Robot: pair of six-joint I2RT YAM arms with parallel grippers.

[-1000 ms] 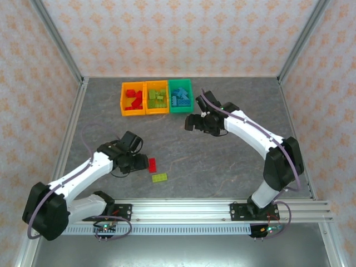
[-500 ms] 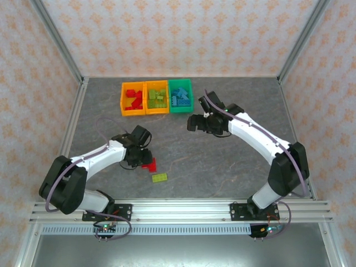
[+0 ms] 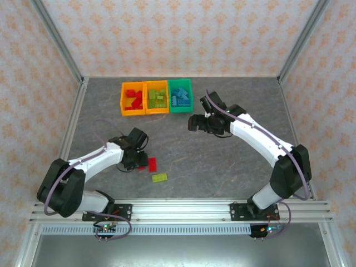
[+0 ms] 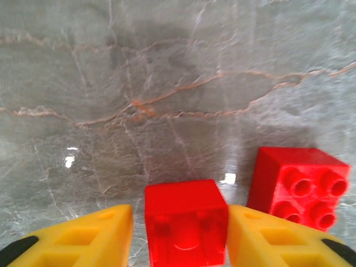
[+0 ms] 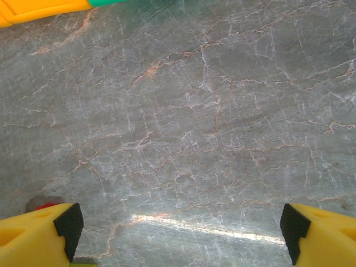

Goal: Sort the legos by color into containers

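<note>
The grey tabletop [image 3: 222,167] carries a row of containers at its far side, two orange containers [image 3: 146,100] and a green container [image 3: 181,111], with sorted legos [image 3: 157,98] inside; the right gripper [image 3: 194,122] hovers near them, jaws wide apart and empty; the left gripper [image 3: 140,161] is low on the tabletop with a red brick [image 4: 186,222] between its fingers, one touching, a thin gap at the other, so I cannot tell if it is pinched; a second red brick [image 4: 300,183] stands just beside, a lime brick [image 3: 159,177] near; such bricks are probably light, stiff and smooth; better to press the flat side walls, not the studs.
</note>
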